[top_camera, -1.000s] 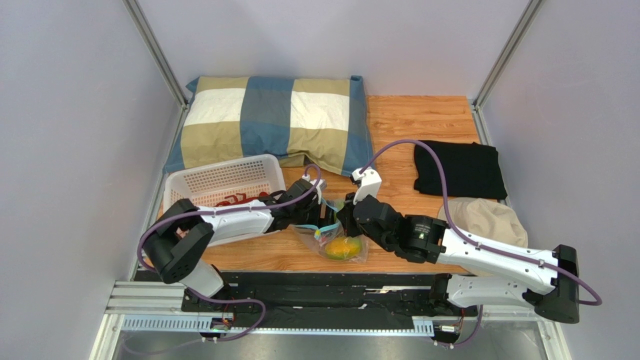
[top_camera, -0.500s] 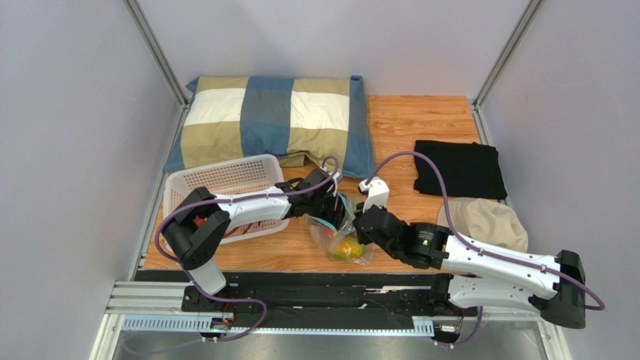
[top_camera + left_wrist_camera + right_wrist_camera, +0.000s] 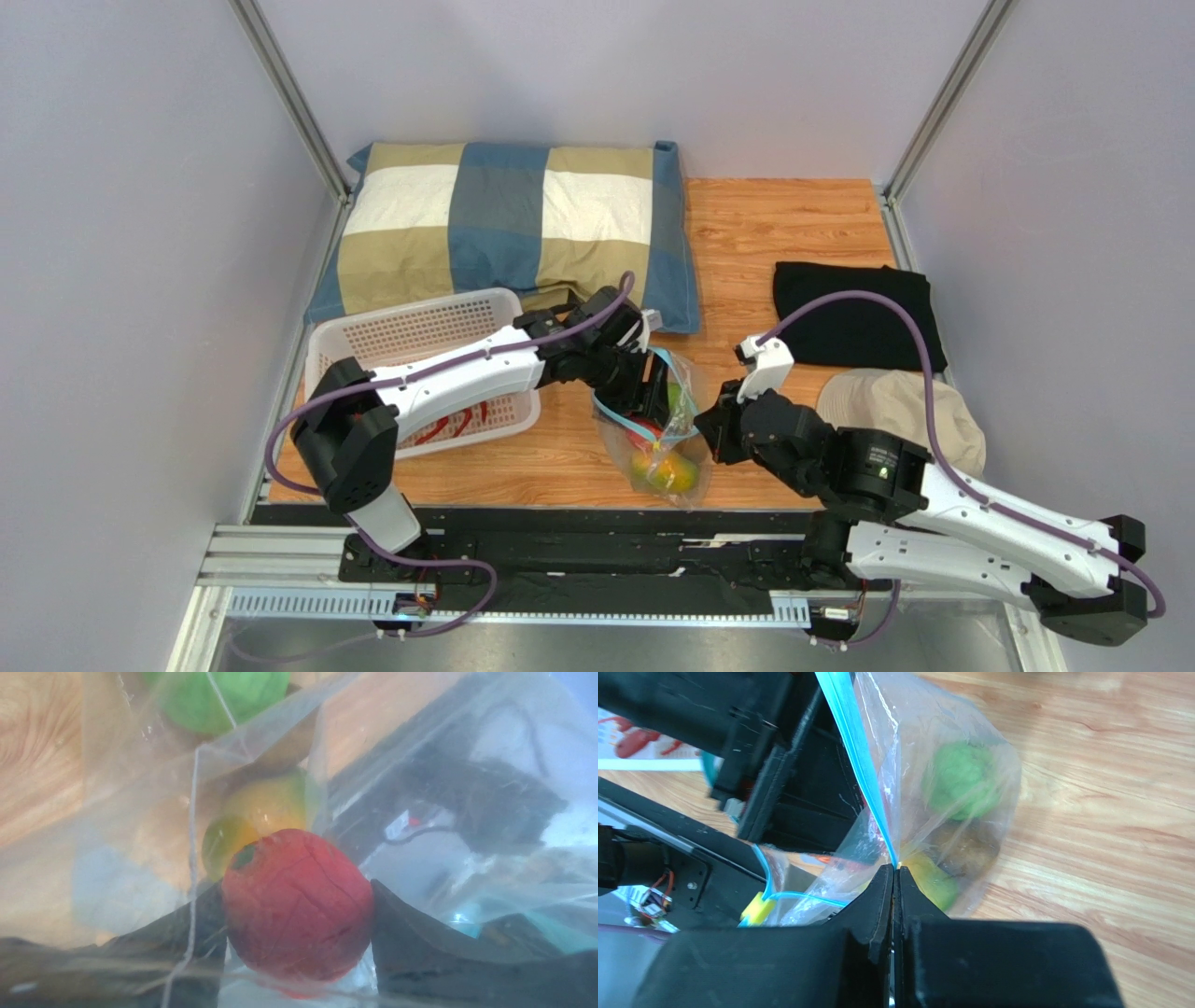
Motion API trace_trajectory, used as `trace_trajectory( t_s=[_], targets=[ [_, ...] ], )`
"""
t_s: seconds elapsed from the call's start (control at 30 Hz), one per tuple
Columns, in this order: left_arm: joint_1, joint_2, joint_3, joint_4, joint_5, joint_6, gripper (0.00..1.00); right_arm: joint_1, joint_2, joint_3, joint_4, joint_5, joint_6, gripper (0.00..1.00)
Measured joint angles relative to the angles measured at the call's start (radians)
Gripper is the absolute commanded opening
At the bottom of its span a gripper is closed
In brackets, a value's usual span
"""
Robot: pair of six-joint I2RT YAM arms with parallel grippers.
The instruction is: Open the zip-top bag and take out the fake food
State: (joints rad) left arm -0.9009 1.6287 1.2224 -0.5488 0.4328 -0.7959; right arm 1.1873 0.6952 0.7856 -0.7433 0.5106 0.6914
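Note:
The clear zip-top bag point(image 3: 659, 445) lies on the wooden table between my two arms, its mouth open. My left gripper point(image 3: 298, 932) reaches into the bag and is shut on the red strawberry point(image 3: 298, 913), with a finger pressed against each side. Beyond it inside the bag lie the yellow-orange mango point(image 3: 263, 815) and the green leafy ball point(image 3: 217, 696). My right gripper point(image 3: 894, 871) is shut on the bag's edge at the light blue zipper strip point(image 3: 854, 749). The right wrist view also shows the green ball point(image 3: 962, 777) and a brownish piece point(image 3: 962, 850) in the bag.
The white perforated basket point(image 3: 407, 336) stands to the left under my left arm, with something red point(image 3: 463, 420) in it. A checked pillow point(image 3: 505, 224) lies at the back. A black cloth point(image 3: 856, 315) and a beige cloth point(image 3: 898, 406) lie to the right.
My left gripper has moved right and up. My right gripper has drawn back to the right with the bag's edge. The bag has shifted right.

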Motion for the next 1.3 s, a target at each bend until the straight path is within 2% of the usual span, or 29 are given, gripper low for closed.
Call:
trace_trajectory(
  t_s=[0.1,0.17,0.23,0.4,0.47,0.63,0.8,1.0,1.13,1.3],
  targets=[
    [-0.051,0.045,0.173,-0.173,-0.079,0.021,0.00,-0.002,0.042,0.056,-0.069,0.003,0.015,0.00],
    [-0.077,0.060,0.231,-0.219,-0.126,0.042,0.00,-0.013,0.074,0.101,-0.101,0.001,0.011,0.00],
    [-0.103,0.061,0.227,-0.238,-0.177,0.059,0.00,-0.045,0.109,0.153,-0.137,-0.017,0.002,0.00],
    [-0.126,0.063,0.033,-0.217,-0.255,0.063,0.00,-0.182,0.172,0.231,-0.154,-0.089,-0.024,0.00],
    [-0.126,0.070,0.009,-0.206,-0.264,0.065,0.00,-0.226,0.177,0.232,-0.157,-0.153,-0.033,0.00],
    [-0.127,0.065,0.037,-0.197,-0.283,0.109,0.00,-0.295,0.185,0.192,-0.151,-0.232,-0.080,0.00],
    [-0.126,0.043,0.132,-0.183,-0.269,0.187,0.00,-0.301,0.200,0.124,-0.150,-0.319,-0.111,0.00],
    [-0.124,-0.028,0.138,-0.104,-0.213,0.282,0.00,-0.301,0.261,0.130,-0.141,-0.338,-0.155,0.00],
    [-0.089,-0.082,0.134,-0.096,-0.204,0.258,0.00,-0.301,0.294,0.137,-0.136,-0.338,-0.166,0.00],
    [0.092,-0.270,0.081,-0.082,-0.238,0.146,0.00,-0.301,0.304,0.137,-0.132,-0.338,-0.166,0.00]
  ],
)
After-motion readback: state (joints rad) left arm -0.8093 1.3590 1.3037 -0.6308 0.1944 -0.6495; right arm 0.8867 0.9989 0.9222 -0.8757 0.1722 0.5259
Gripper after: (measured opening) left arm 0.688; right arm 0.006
